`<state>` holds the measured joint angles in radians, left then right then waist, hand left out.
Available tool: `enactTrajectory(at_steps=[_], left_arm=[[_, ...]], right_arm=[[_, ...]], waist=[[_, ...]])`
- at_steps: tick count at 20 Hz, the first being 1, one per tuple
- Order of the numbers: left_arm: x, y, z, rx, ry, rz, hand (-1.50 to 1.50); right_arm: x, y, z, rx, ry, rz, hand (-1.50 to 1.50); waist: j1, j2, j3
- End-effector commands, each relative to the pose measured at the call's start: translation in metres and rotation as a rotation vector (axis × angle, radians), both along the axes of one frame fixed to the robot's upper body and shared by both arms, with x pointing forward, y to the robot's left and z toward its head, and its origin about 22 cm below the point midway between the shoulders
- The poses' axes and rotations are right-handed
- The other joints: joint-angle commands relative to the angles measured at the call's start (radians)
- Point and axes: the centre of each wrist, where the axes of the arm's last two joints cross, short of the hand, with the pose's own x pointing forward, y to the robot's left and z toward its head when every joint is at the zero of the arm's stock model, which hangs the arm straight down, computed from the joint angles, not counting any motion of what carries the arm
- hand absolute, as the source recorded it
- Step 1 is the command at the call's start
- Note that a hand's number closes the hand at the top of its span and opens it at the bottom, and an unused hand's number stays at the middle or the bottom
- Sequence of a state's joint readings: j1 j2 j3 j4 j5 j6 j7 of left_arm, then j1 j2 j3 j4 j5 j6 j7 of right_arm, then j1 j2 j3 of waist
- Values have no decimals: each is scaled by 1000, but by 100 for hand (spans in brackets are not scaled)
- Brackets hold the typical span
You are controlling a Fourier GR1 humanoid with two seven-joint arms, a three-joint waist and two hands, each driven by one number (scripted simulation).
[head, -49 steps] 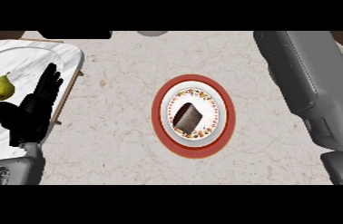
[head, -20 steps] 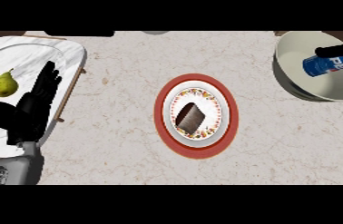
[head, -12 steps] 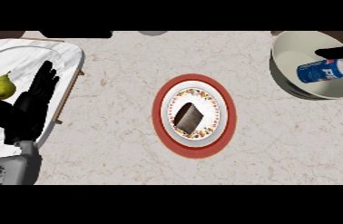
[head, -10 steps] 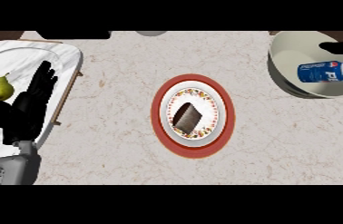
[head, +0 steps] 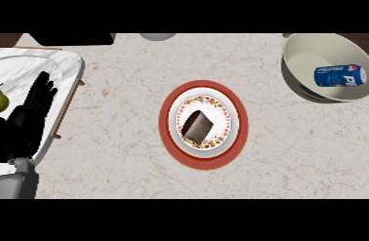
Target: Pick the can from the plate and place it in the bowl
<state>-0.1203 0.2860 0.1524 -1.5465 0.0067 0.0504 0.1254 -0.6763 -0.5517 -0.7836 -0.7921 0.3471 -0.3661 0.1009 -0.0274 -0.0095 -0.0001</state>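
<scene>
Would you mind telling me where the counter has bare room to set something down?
Bare counter lies between the white tray and the red-rimmed plate, and again between that plate and the bowl holding the can. The left edge is crowded: the left hand rests over the tray.

left robot hand (head: 27, 119): resting at lower-left edge; fingers straight, pointing up | right: out of view
</scene>
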Motion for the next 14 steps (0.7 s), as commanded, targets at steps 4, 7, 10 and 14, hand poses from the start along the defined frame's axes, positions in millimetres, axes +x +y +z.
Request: enactTrajectory(at_steps=[4,7,10,14], left_arm=[[-3,0,0,23,-3,22,0],[-6,-5,7,8,-9,12,0],[4,-23,-2,2,-16,9,0],[-8,-18,10,-8,-14,-21,0]], right_arm=[[-95,-31,-23,29,-51,32,-150],[-135,-39,-25,78,-107,87,-150],[-160,-23,-18,54,-172,119,-150],[-200,-27,-1,54,-186,144,-150]], waist=[[-18,-4,-1],[-11,-3,-1],[-5,2,-1],[16,5,0]])
